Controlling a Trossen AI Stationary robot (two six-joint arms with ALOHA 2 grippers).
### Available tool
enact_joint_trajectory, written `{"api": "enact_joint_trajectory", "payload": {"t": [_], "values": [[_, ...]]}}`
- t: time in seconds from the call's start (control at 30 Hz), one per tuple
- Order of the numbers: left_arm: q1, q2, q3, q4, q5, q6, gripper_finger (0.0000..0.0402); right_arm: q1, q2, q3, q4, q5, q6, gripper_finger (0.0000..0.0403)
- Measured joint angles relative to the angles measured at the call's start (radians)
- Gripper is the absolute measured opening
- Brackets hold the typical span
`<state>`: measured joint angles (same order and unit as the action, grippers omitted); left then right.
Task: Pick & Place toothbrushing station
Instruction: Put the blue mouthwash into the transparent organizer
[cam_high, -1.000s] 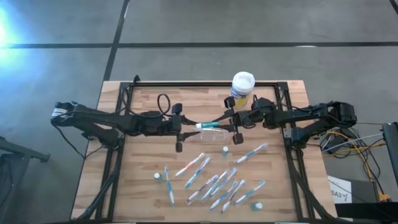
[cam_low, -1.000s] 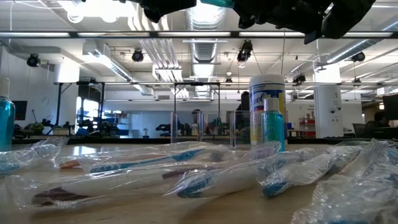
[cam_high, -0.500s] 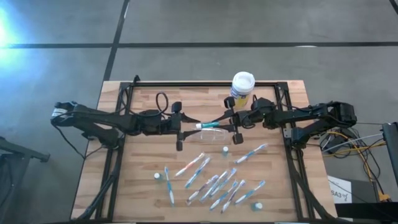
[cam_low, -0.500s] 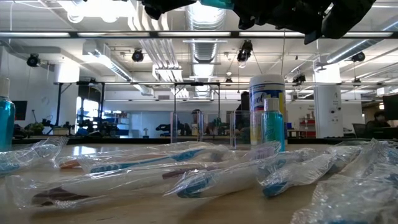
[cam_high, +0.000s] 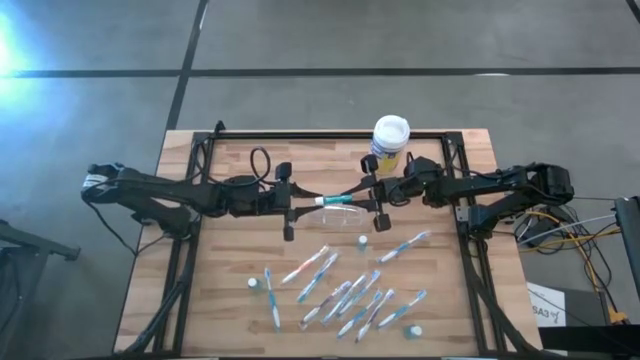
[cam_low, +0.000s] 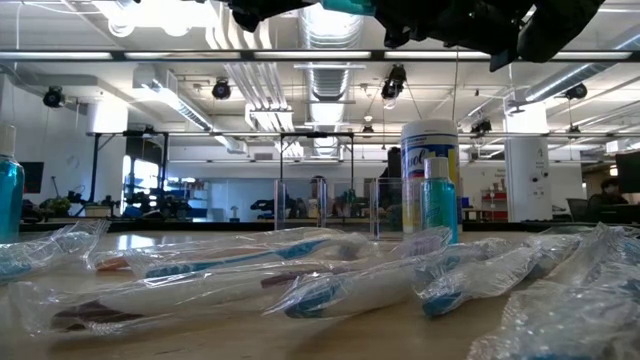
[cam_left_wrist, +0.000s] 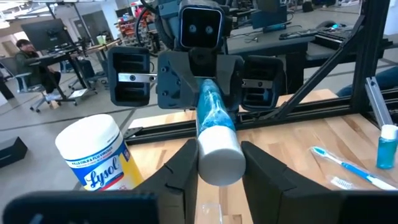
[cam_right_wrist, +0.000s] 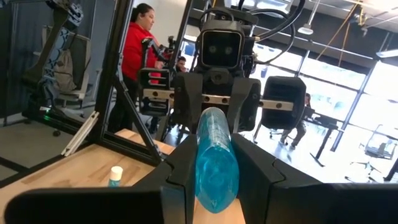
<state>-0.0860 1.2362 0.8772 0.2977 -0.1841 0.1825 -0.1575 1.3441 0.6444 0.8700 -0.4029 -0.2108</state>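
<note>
The only clearly readable text is the brand "Lysol", in dark blue slanted script on the yellow-and-blue label of the white-lidded canister. In the low view the same canister shows only part of that script. A white card on the floor beside the surface carries dark print too small to read.

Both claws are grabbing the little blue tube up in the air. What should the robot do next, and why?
Probably one claw should let go. The left claw grips the white-capped end of the little tube and the right claw grips its blue end, so the tube is pinned between them above the table. Neither arm can carry it off alone until one releases.
</note>
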Motion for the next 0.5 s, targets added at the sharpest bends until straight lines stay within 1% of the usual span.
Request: {"api": "enact_joint_trajectory", "payload": {"t": [0.07,0.17,0.4,0.5], "values": [[0.000,0.000,0.000,0.000,0.000,0.000,0.0099,0.000,0.000,0.000,0.000,0.011,0.014,0.0079],[0.000,-0.001,0.000,-0.001,0.002,0.000,0.0099,0.000,0.000,0.000,0.000,0.016,0.042,0.0098],[0.000,-0.008,0.001,-0.012,0.014,0.003,0.0099,0.000,-0.014,0.000,-0.006,0.021,0.089,0.0176],[0.000,-0.009,0.001,-0.025,0.013,0.002,0.0099,0.000,-0.014,0.000,-0.010,0.039,0.091,0.0202]]}}
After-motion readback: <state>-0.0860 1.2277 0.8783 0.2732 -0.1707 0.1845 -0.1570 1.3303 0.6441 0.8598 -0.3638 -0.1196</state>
